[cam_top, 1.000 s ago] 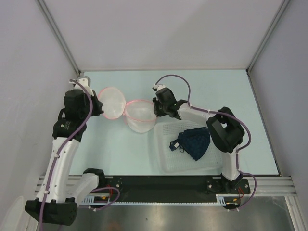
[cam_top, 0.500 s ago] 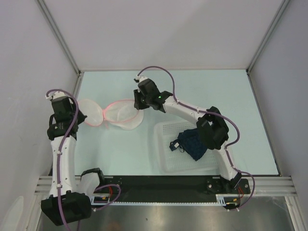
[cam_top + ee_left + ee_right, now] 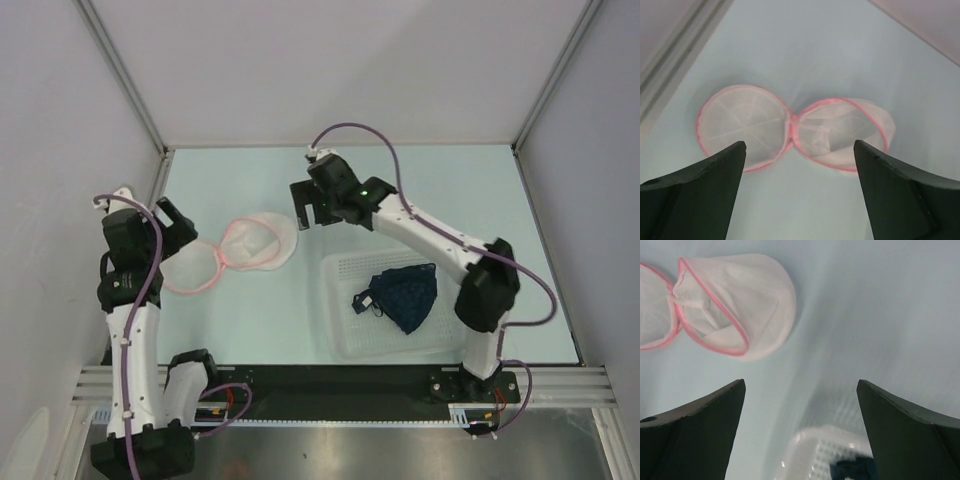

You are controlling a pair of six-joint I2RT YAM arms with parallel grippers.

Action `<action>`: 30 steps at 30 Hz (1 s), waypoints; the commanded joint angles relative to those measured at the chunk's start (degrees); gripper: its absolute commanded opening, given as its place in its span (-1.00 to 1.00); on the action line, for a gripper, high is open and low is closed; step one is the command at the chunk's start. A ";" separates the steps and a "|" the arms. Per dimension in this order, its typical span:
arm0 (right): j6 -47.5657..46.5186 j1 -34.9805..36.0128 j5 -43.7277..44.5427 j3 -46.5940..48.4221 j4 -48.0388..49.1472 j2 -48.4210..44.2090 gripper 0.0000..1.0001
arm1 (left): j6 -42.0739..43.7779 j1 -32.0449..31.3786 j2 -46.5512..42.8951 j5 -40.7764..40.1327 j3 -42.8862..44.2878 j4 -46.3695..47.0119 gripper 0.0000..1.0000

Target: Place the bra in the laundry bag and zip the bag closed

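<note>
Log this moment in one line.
laundry bag open, empty | bra in basket | left gripper open | right gripper open

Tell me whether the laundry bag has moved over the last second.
Yes. The laundry bag has slid left, away from the basket. It lay right beside the basket's far-left corner before, and a clear gap now separates them.

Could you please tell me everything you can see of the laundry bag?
The laundry bag is a small translucent white mesh pouch with pink trim round both rims. It lies unzipped and spread open like a clamshell on the pale table: a flat round half on the left, a deeper, crumpled cup on the right, joined at a narrow hinge. It looks empty. Only the table touches it; the left tool and right tool are open and clear of it.
</note>
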 commanded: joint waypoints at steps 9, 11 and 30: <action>7.40 0.66 15.83 -31.87 -11.70 -39.17 0.99 | -4.82 -46.43 0.38 19.05 -6.68 26.26 0.67; 10.22 0.48 15.66 -38.52 -11.61 -43.58 1.00 | -4.22 -53.49 2.31 14.93 -7.13 29.34 0.68; 25.61 -23.67 9.60 -68.00 -2.31 -74.19 0.84 | -9.66 -86.22 33.26 -5.66 2.45 33.04 0.54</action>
